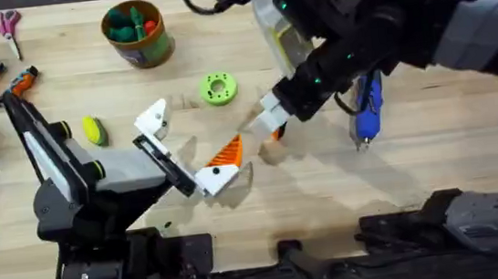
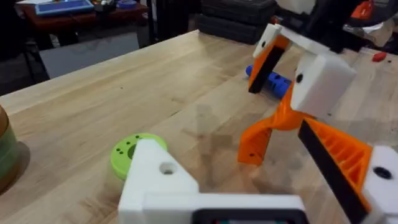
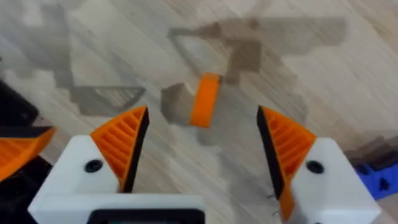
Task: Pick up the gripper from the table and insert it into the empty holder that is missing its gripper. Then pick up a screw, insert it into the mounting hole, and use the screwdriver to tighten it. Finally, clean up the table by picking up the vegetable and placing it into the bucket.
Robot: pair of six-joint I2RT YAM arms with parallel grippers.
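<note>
Hovering above one orange gripper (image 3: pixel 204 99)

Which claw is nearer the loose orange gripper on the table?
The right. The right claw hangs open directly over the gripper, fingers either side. The left claw sits beside it toward the left, its empty holder farther off.

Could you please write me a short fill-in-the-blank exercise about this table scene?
1. The screwdriver lying on the table is ___ in colour.
2. The right gripper hovers over the small orange gripper with its fingers ___.
3. Inside or outside? The vegetable lies ___ the bucket.
Missing words: blue; open; outside.
</note>
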